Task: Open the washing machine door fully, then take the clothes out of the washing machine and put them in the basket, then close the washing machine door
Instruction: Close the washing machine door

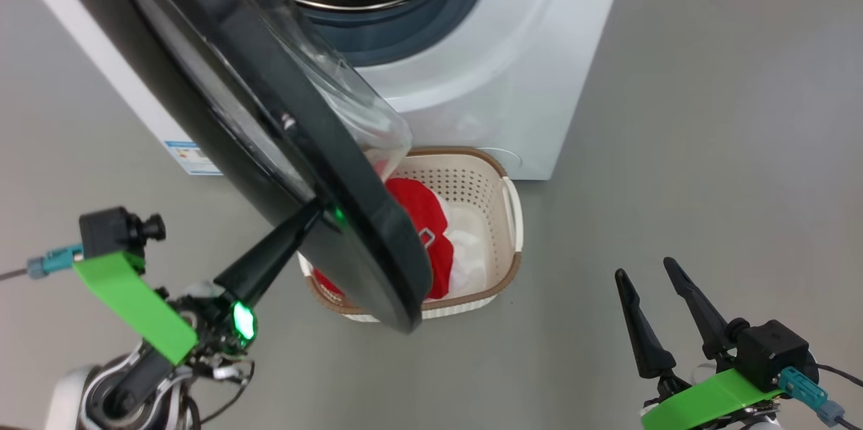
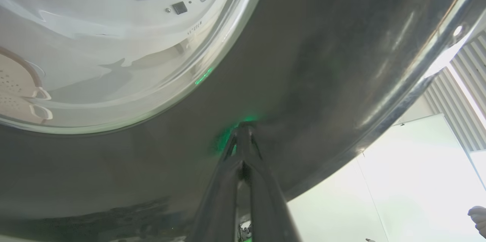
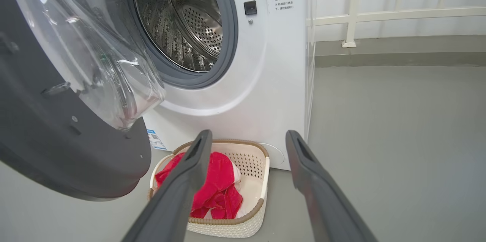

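The washing machine [image 1: 512, 73] [image 3: 265, 82] stands with its steel drum [image 3: 182, 22] showing bare. The washing machine door [image 1: 270, 127] [image 3: 57, 120] hangs partly open over the basket [image 1: 509, 214] [image 3: 243, 227], which holds the red and white clothes [image 1: 431, 228] [image 3: 216, 189]. My left gripper [image 1: 311, 211] [image 2: 245, 126] is shut, its tips pressed against the door's black outer rim [image 2: 303, 82]. My right gripper [image 1: 644, 268] [image 3: 246, 135] stands open and empty, low at the right, away from the machine.
Grey floor [image 1: 708, 147] spreads to the right of the machine. A white railing [image 3: 379, 14] runs along the back wall. A person's hand [image 2: 479, 217] shows at the edge of the left wrist view. A blue label [image 1: 192, 157] sits at the machine's lower corner.
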Available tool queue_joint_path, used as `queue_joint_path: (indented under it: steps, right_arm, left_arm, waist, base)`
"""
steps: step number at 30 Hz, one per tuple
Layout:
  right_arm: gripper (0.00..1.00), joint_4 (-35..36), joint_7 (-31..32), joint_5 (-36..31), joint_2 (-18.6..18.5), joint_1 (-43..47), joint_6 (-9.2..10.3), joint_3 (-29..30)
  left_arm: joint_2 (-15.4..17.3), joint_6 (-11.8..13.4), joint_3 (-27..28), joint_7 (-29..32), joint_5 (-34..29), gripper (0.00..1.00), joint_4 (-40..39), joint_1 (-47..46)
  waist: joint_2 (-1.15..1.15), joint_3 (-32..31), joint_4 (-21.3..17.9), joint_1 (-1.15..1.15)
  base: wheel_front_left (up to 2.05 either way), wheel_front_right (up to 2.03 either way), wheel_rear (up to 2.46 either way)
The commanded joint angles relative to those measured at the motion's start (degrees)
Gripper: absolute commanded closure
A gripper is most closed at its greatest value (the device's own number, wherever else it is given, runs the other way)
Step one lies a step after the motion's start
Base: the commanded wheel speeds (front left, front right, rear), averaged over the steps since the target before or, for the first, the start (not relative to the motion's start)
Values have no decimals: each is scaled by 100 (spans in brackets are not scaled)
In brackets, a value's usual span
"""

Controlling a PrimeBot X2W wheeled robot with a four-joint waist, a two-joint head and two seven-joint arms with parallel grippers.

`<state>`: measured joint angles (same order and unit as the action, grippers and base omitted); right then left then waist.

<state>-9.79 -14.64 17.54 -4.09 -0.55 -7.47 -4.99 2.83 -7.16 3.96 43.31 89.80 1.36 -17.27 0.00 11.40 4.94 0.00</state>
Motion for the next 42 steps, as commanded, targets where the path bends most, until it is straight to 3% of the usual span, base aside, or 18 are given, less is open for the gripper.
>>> queue_joint_path:
  steps: [1, 17, 42]
  right_arm:
    - [0, 145, -36, -5, -15, -187, -2, -133]
    - [0, 180, -36, 17, 74, -476, -2, -80]
    - [0, 219, -36, 88, 119, -750, -2, -88]
  left_arm:
    - [67, -33, 127, -57, -77, 100, -112, -262]
    - [185, -33, -382, -1363, -663, 100, 354, -1381]
    - [949, -33, -1760, -3737, -819, 100, 1464, -3027]
  waist:
    - [0, 70, -112, 0]
    - [0, 506, -685, 0]
    - [0, 995, -1313, 0]
  base:
    - [0, 0, 0]
    - [0, 0, 0]
    - [0, 0, 0]
